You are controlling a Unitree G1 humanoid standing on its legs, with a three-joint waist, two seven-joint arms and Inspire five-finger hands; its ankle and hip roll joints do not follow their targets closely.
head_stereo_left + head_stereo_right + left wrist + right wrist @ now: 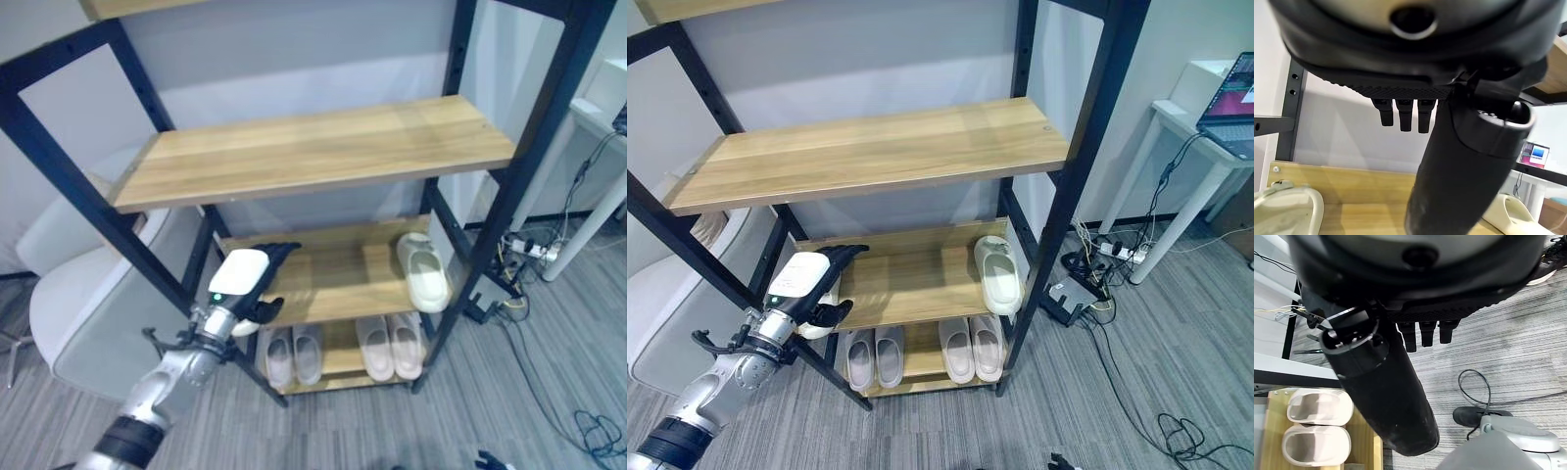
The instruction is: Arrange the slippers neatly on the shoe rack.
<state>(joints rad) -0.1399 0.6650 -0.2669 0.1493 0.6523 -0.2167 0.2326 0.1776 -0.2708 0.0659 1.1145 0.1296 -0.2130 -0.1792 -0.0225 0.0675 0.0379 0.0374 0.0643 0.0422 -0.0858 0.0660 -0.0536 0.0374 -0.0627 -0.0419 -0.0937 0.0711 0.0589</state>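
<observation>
Colours you see at the rack
Your cream slippers (423, 272) sit on light wood-grain shelves (313, 152) in a black frame (519, 166), over grey striped floor (1176, 343).

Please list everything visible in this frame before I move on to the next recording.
Shoe rack: one, black frame with wooden shelves, centre of the scene.
Slippers, bottom shelf: four; a pale grey pair on the left, a pinkish pair on the right.
Slippers, shelf above: two, cream; one at the right end, one at the left end by the left hand.
Chair: one, white, left of the rack.
Table: one, white, right of the rack.
Laptop: one, dark, open on the table.
Power strip: one, white, on the floor by the table.
Left hand: open, at the left end of the second-lowest shelf.
Right hand: open, over the floor.
</observation>
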